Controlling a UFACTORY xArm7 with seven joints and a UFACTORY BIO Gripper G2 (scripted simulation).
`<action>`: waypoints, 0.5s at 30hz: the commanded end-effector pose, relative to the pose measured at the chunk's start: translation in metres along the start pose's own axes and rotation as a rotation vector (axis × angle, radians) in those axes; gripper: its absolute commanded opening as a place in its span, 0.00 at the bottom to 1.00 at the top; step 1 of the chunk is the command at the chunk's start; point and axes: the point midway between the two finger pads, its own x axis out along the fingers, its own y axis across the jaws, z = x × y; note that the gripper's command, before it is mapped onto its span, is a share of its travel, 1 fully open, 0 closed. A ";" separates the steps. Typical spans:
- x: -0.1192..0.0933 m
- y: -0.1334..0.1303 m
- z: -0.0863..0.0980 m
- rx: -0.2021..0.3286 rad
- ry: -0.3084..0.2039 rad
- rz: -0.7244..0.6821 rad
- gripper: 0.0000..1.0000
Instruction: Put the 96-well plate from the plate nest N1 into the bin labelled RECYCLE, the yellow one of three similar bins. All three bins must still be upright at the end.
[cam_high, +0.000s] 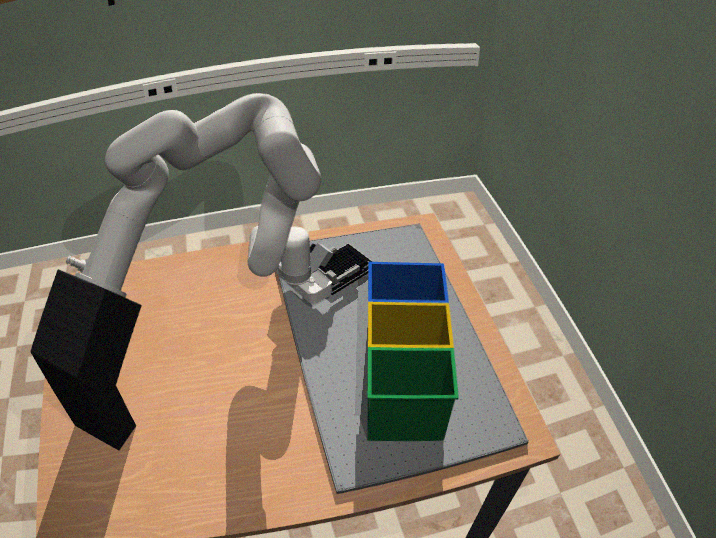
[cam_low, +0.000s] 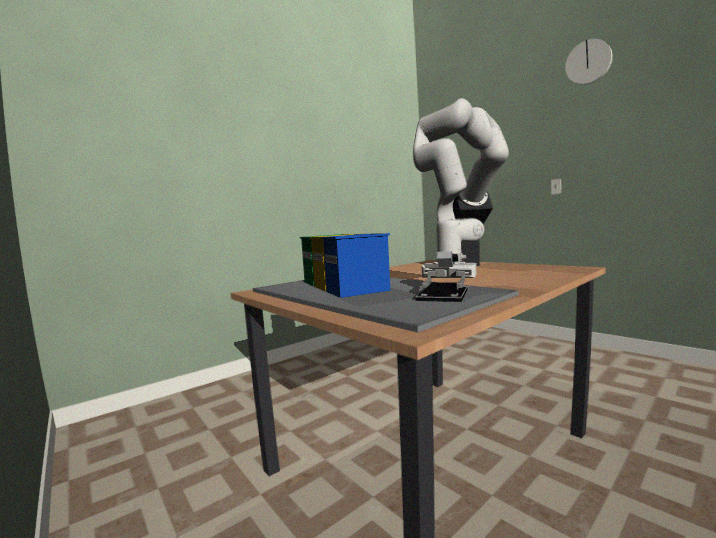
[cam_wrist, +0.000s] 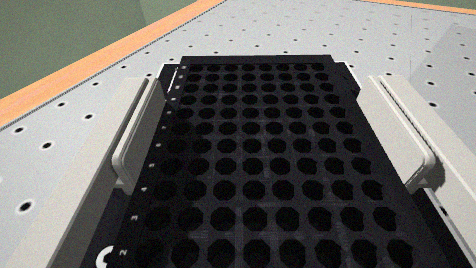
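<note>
Gripper (cam_high: 340, 266) (cam_low: 445, 284) (cam_wrist: 267, 132): clamped on the black plate (cam_high: 351, 258) (cam_low: 442, 291) (cam_wrist: 255, 165)
Yellow bin (cam_high: 409, 325) (cam_low: 318, 273): upright, between blue bin (cam_high: 408, 282) (cam_low: 363, 266) and green bin (cam_high: 408, 419) (cam_low: 307, 267)

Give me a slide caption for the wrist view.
The hand closed on the long sides of a black 96-well plate.

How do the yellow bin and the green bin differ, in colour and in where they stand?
The yellow bin is the RECYCLE target; the green bin is not. The yellow bin stands in the middle of the row, between the blue bin and the green bin, while the green bin is at one end. Both are upright and open-topped.
</note>
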 end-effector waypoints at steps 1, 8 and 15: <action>0.001 -0.001 0.001 -0.002 -0.002 0.000 0.00; 0.001 -0.001 0.001 -0.002 -0.002 0.000 0.00; 0.001 -0.001 0.002 -0.002 -0.002 0.000 0.00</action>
